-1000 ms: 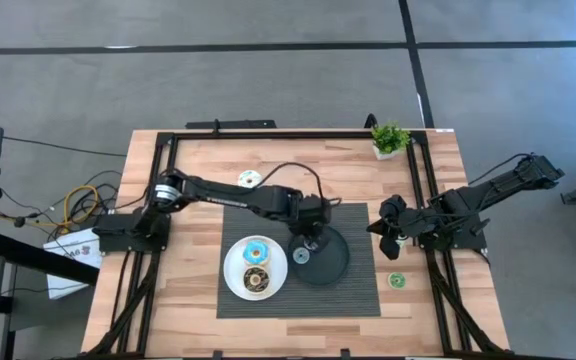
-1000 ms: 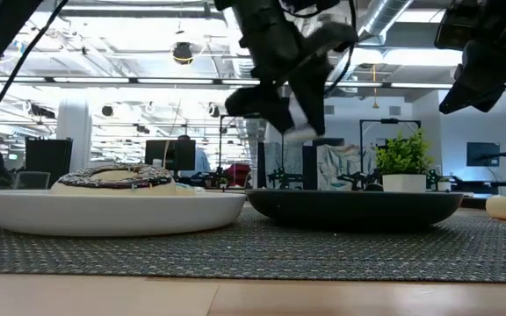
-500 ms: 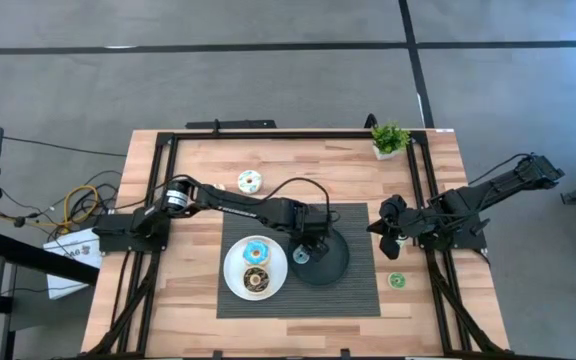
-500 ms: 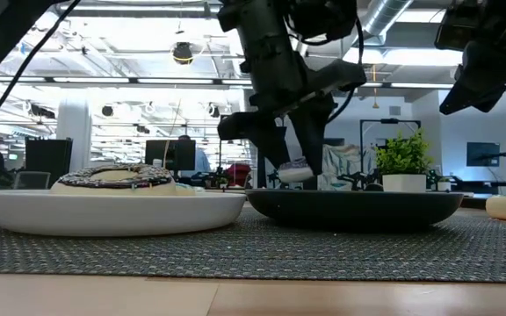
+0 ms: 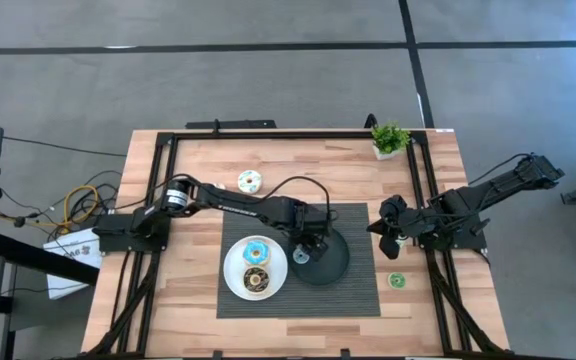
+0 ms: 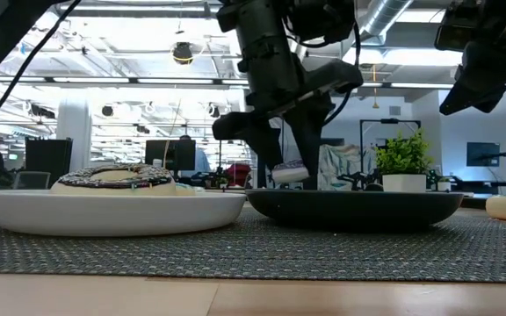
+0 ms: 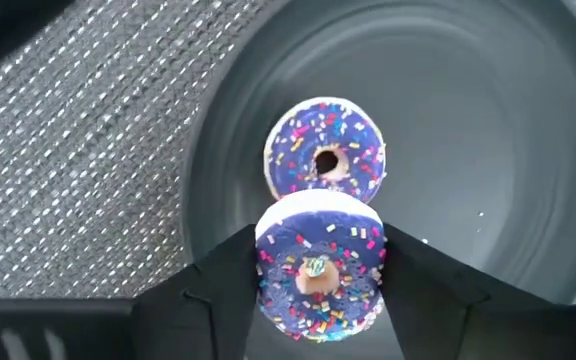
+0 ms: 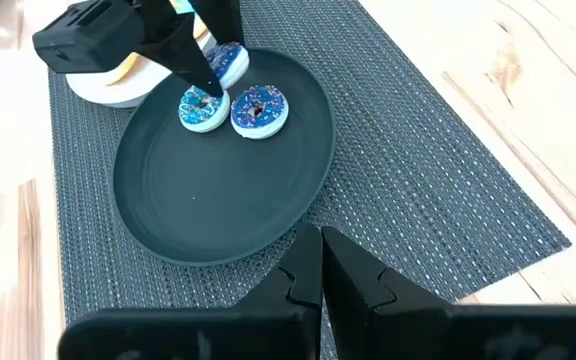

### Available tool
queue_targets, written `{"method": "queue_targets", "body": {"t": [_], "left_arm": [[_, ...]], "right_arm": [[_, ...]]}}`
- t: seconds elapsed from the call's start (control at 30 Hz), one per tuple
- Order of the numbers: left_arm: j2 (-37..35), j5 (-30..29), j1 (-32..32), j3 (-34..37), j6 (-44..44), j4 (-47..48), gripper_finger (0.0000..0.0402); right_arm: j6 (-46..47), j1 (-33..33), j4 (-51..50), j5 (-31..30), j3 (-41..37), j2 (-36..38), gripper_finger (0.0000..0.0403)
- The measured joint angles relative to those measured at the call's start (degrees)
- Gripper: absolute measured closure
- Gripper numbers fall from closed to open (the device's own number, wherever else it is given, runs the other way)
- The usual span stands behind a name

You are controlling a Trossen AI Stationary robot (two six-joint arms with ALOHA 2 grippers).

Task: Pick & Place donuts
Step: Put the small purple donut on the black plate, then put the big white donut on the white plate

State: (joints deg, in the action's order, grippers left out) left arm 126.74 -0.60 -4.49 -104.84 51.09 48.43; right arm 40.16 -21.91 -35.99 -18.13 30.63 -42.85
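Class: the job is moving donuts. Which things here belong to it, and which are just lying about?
Job: left gripper, held purple donut, second purple donut, blue donut, chocolate donut, pale donut, green mini donut.
Lying about: potted plant, cables, parked right gripper.

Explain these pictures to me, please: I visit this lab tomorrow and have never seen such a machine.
It is a robot with two dark arms at a wooden table, and each arm ends in a two-finger pincer. One picture looks straight down, one looks level across the table, and two come from cameras on the wrists. The left pincer holds a small purple donut over the black plate, where a second purple donut lies. The white plate carries a blue donut and a brown donut. A white donut and a small green donut lie on the wood. The right pincer waits at the right, shut and empty.
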Motion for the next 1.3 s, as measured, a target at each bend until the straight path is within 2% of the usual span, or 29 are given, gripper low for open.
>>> {"method": "queue_targets", "body": {"t": [0.37, 0.57, 0.8, 0.97, 1.1, 1.2, 1.3], "left_arm": [[0.00, -0.14, -0.04, 0.00, 0.63, 0.10, 0.0127], [-0.09, 0.35, 0.52, -0.39, 0.40, 0.30, 0.0103], [-5.17, -3.91, 1.13, -0.39, -2.96, 1.16, 0.0102], [-10.62, -13.23, 1.11, -0.39, -7.13, 6.14, 0.0102], [-14.94, -18.58, 1.59, -0.46, -9.25, 14.21, 0.0107], [-18.59, -19.74, 2.63, 0.90, -12.47, 17.63, 0.0131], [-23.39, -19.78, 4.08, 5.80, -14.75, 17.77, 0.0173]], "right_arm": [[0.00, 0.00, 0.00, 0.02, -0.01, 0.00, 0.0402], [0.00, 0.00, 0.00, 0.02, -0.01, 0.00, 0.0402], [-0.02, 0.00, 0.06, 0.02, 0.00, 0.00, 0.0402], [-0.01, 0.00, 0.19, 0.02, -0.01, 0.00, 0.0402], [1.92, -0.02, 0.26, -1.09, 0.00, 0.00, 0.0402], [3.71, 0.00, 0.44, -3.93, -0.01, 0.01, 0.0402], [6.03, 0.00, 0.48, -7.60, 0.00, 0.02, 0.0402]]}}
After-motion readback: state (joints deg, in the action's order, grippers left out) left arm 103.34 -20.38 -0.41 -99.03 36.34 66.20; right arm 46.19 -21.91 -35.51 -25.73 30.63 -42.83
